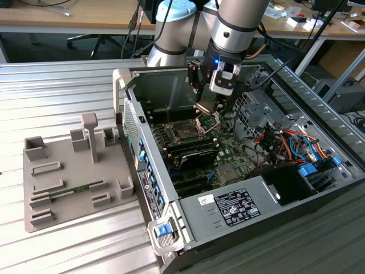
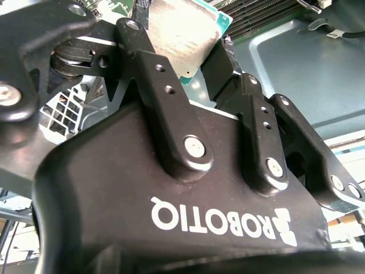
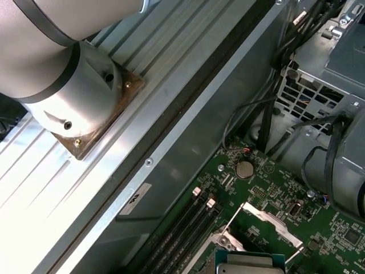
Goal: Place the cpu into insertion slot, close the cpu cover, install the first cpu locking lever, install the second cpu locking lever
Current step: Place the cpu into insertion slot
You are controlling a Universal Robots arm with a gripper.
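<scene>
Over the open case, exterior view: the gripper (image 1: 212,112) hangs inside the computer case (image 1: 171,85), which lies on the ribbed bench (image 1: 68,85). It is low over the board, just beside the insertion slot (image 1: 185,133) on the exterior view's right. The slot's dark square looks bare.

Second wrist view, grip: the fingers (image 2: 157,80) are closed on the cpu (image 2: 182,34), pinching it by two opposite edges. Its silver-grey top faces the camera and a strip of green edge shows.

First wrist view, below the arm: the cpu (image 3: 251,265) sits over the green circuit board (image 3: 274,182). The cpu cover (image 3: 271,220) appears swung up and open (its hinge line is hard to make out), near the long memory slots (image 3: 182,228).

Done: the chip is in the grip and positioned over the board close to its socket.

Left: judging by the bare slot and the raised cover, every step remains: seating the cpu, closing the cover, and setting both locking levers.

Stage: early, at the first of the four steps.
</scene>
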